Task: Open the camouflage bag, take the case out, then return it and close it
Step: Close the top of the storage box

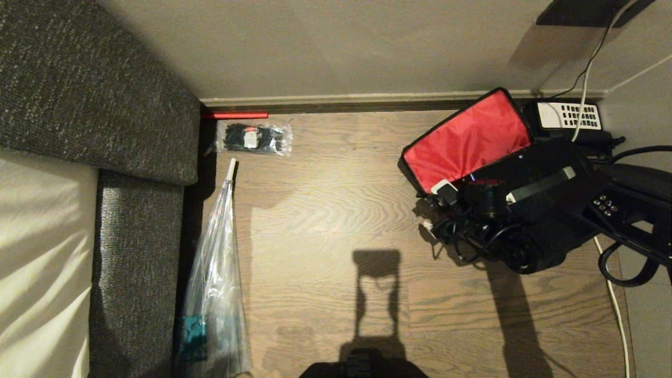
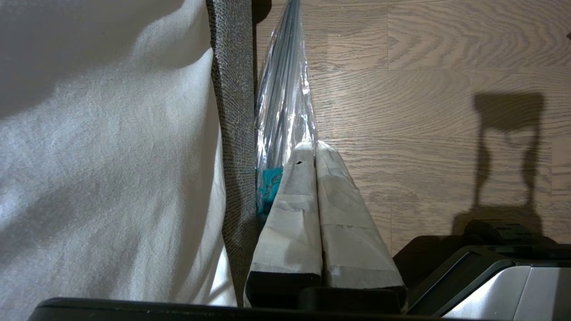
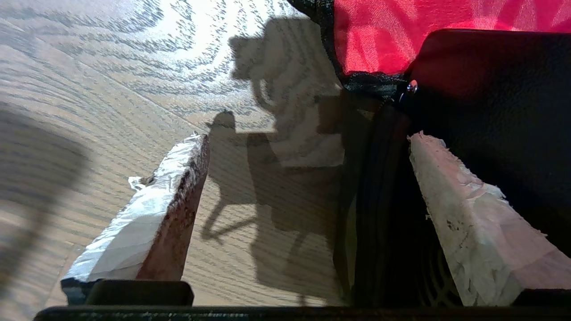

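With the camouflage bag [image 1: 467, 142] lying open on the floor, lid up, the right gripper [image 3: 308, 209] stands wide open and empty beside the case [image 1: 541, 184], which sits in the bag, so closing the lid seems next, while the left gripper [image 2: 314, 154] is pressed shut.

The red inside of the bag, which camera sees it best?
The head view: the camouflage bag stands open there, its whole red lining showing. The right wrist view catches only a corner of red. The left wrist view shows none.
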